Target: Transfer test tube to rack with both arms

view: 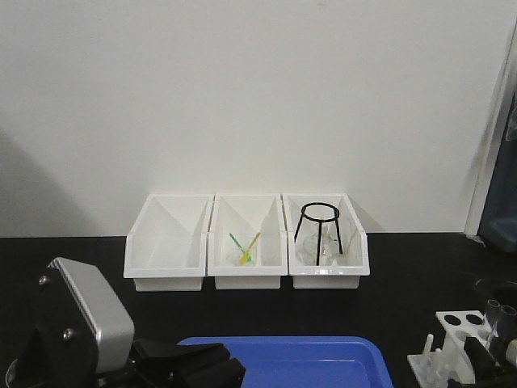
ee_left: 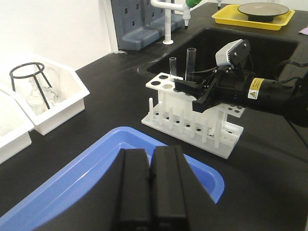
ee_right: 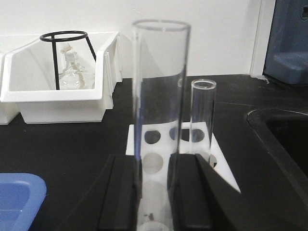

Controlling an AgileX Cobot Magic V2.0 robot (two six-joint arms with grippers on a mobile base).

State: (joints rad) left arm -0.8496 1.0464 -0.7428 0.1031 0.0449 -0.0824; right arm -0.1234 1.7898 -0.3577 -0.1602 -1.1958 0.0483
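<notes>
My right gripper (ee_right: pixel 156 192) is shut on a clear test tube (ee_right: pixel 161 96) and holds it upright over the white rack (ee_right: pixel 154 161). The tube's lower end is hidden below the fingers. A second, shorter tube (ee_right: pixel 202 115) stands in the rack just behind it. The left wrist view shows the same held tube (ee_left: pixel 191 62) in the right gripper (ee_left: pixel 188 87) above the rack (ee_left: pixel 192 122), beside the standing tube (ee_left: pixel 173 67). My left gripper (ee_left: pixel 151 192) is shut with nothing in it, over the near end of the blue tray (ee_left: pixel 120 154), well short of the rack.
Three white bins (view: pixel 246 242) line the back wall; the right one holds a black wire tripod (view: pixel 321 226) and glassware. A sink basin (ee_left: pixel 250 43) drops away behind the rack, with a yellow tray (ee_left: pixel 252 17) beyond. The blue tray (view: pixel 323 364) lies at the front edge.
</notes>
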